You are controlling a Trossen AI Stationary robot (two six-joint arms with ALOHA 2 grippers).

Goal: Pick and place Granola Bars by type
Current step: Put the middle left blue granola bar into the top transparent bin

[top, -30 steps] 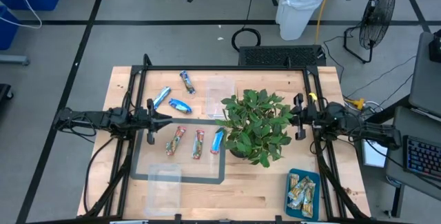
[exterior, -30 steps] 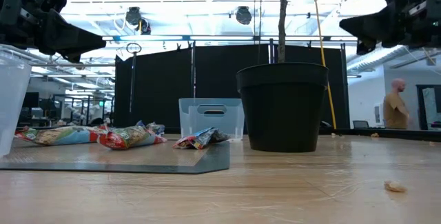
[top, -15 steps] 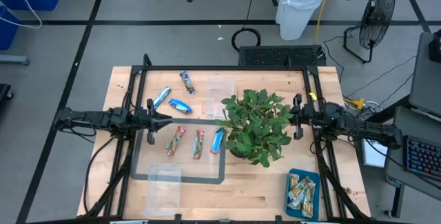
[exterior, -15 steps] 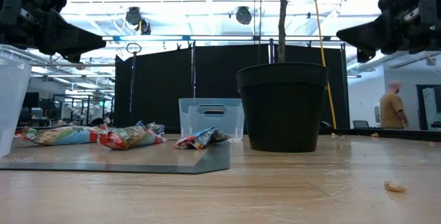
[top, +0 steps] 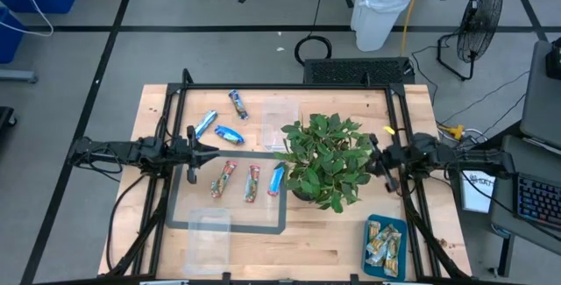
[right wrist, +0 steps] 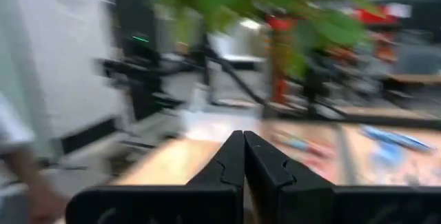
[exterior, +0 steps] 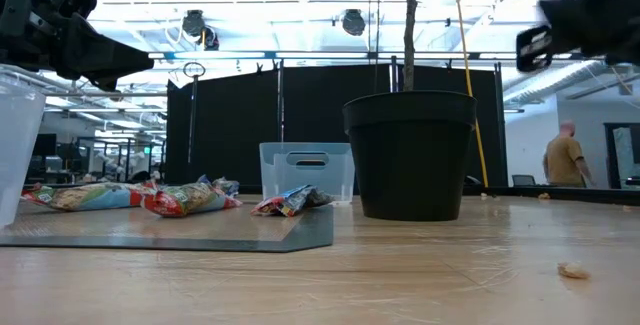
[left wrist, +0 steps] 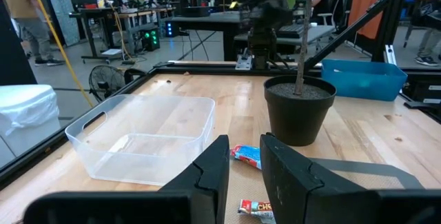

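Granola Bars (top: 227, 179) lie flat on the mat and the wood behind it, mostly lengthwise front-to-back; left hand (top: 213, 151) released, right hand (top: 372, 164) clenched

Table (top: 333, 254) pale bare wood; tub (left wrist: 148, 138) clear glossy plastic; Granola Bars (top: 230, 134) shiny foil; pot (exterior: 410, 155) matt black

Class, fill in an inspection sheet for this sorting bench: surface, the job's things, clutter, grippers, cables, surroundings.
Surface: wooden table with a grey mat.
Job's things: blue bars loose on the mat and the wood behind it, red bars on the mat; green bars in the teal tray.
Clutter: potted plant; two clear tubs.
Grippers: left gripper raised, jaws slightly apart, empty; right gripper beside the plant, shut.
Cables: bundle along each arm.
Surroundings: fan, white bin, person.
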